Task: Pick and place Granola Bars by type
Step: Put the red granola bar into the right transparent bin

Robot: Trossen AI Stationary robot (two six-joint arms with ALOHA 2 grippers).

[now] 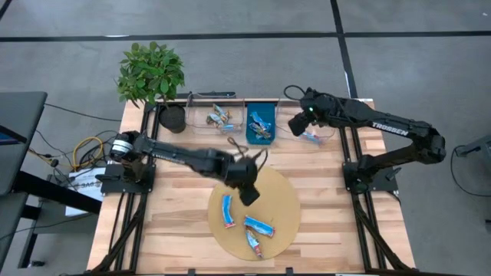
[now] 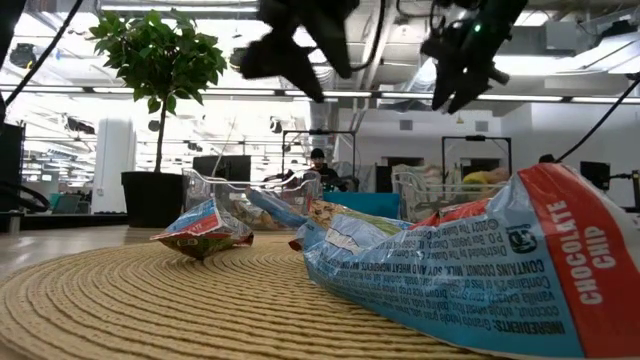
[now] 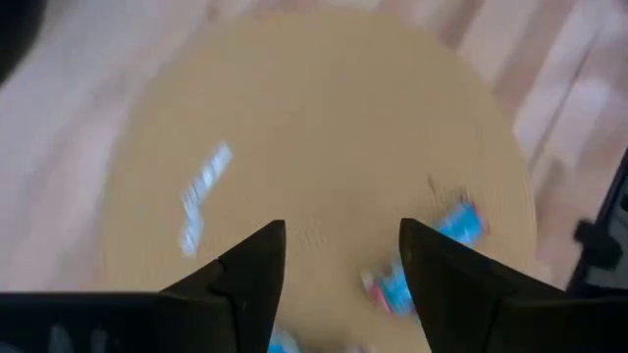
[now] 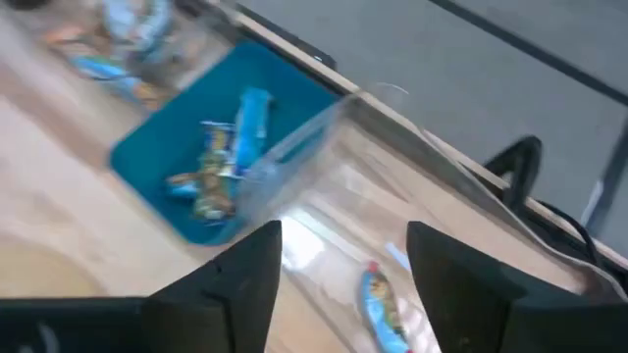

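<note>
My right gripper (image 4: 343, 284) hangs spread and empty over the clear plastic bin (image 1: 322, 132) beside the blue tray (image 1: 260, 125), one shiny blue-wrapped granola bar (image 4: 378, 304) lying inside it, sorted by type, while my left gripper (image 3: 339, 265), also spread, hovers over the round woven mat (image 1: 280, 201) for three more bars (image 1: 258, 225).

Even overhead light washes the table (image 1: 322, 199) in the high view, with only soft shadows at frame centre. The low view is backlit by bright ceiling strips along its top, and the near wrapper (image 2: 480, 275) at lower right is sharp. Both wrist views are smeared by motion blur throughout.
</note>
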